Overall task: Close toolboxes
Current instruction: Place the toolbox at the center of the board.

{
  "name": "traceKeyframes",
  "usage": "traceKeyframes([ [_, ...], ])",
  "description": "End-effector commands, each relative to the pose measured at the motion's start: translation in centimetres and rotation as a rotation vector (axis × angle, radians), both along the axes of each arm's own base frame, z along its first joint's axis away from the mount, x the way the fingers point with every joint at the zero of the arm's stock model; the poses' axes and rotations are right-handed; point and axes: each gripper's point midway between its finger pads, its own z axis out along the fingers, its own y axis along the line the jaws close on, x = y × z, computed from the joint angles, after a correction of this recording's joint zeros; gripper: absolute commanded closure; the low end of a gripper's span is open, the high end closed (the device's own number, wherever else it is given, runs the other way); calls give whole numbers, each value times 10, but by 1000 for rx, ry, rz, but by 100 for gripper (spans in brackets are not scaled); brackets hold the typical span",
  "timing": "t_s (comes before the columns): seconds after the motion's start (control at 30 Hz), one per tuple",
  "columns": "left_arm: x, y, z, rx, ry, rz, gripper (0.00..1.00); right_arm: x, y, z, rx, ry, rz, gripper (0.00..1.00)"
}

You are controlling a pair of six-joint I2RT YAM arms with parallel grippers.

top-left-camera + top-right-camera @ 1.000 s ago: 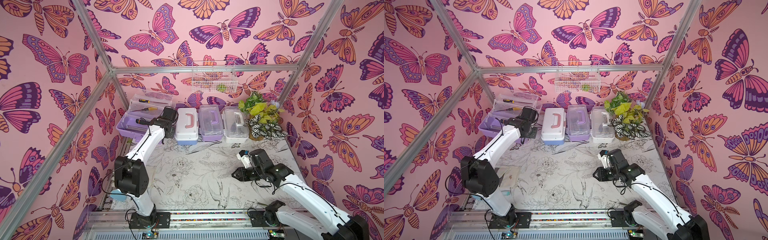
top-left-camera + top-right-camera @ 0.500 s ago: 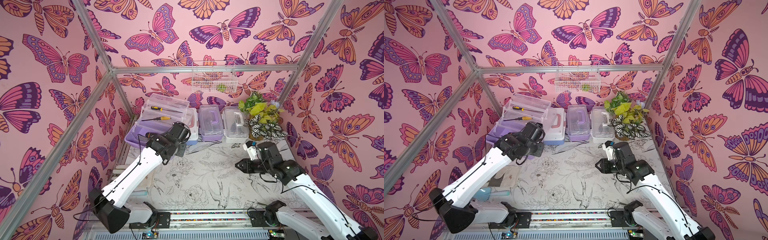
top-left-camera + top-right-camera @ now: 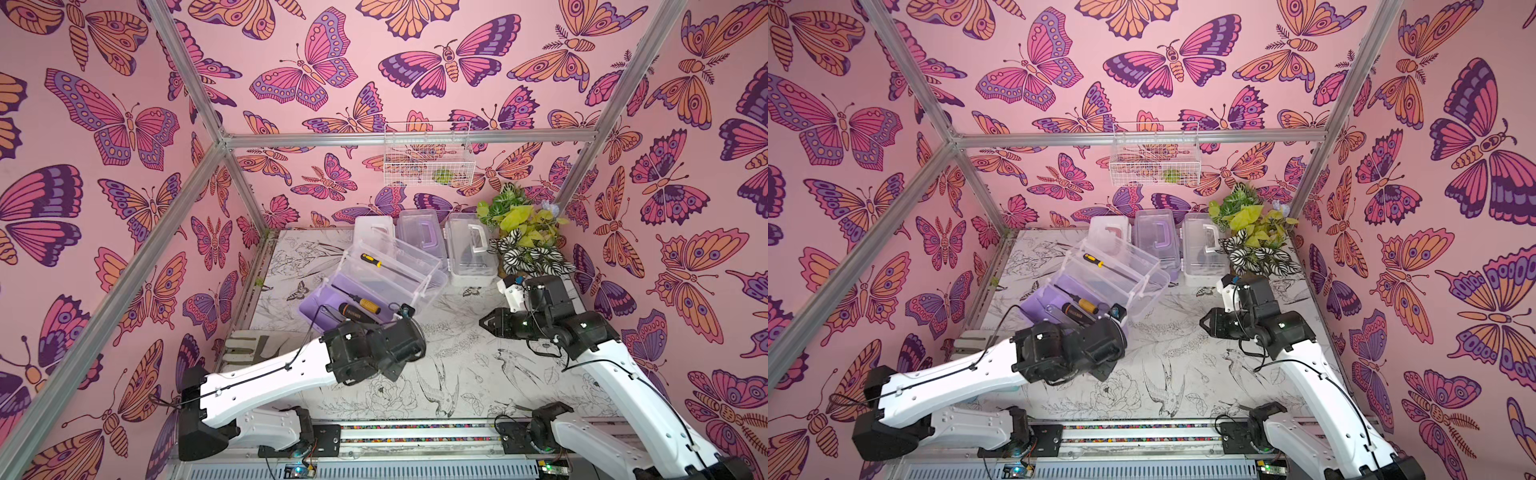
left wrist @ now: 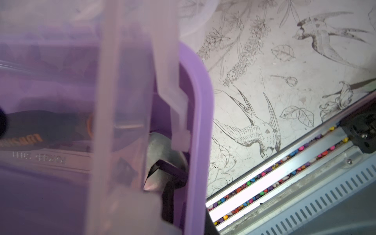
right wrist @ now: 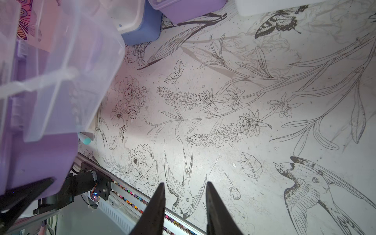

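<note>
Where it tilts, the open toolbox (image 3: 322,300) screens the blue toolbox (image 3: 370,226).

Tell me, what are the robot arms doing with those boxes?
The left gripper is shut on the rim of the open lilac box. Its clear lid stands up, and there are screwdrivers inside. The right gripper hangs open and empty over the table. At the back wall, the blue box, the back lilac box and the white box look closed.
</note>
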Motion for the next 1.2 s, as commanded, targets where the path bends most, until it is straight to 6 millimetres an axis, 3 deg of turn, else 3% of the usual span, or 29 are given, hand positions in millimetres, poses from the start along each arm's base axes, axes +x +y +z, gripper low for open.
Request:
traceKeyframes([
  [0.0,22,-2,23,-101,-205,135,100,-3,-7,7,-23,-8,-16,65],
  [0.2,8,-17,-25,-168,-177,153,100,-12,-13,0,-51,10,-18,65],
  [0.43,14,-36,-54,-224,-191,179,100,-16,-10,-6,-31,26,-8,65],
  [0.8,17,-77,-127,-174,-53,164,100,-11,1,-25,9,68,12,65],
  [0.97,15,-90,-134,-161,-11,132,45,-10,1,-30,7,76,15,65],
  [1.17,12,-99,-131,-171,22,100,16,-7,4,-40,19,101,7,65],
])
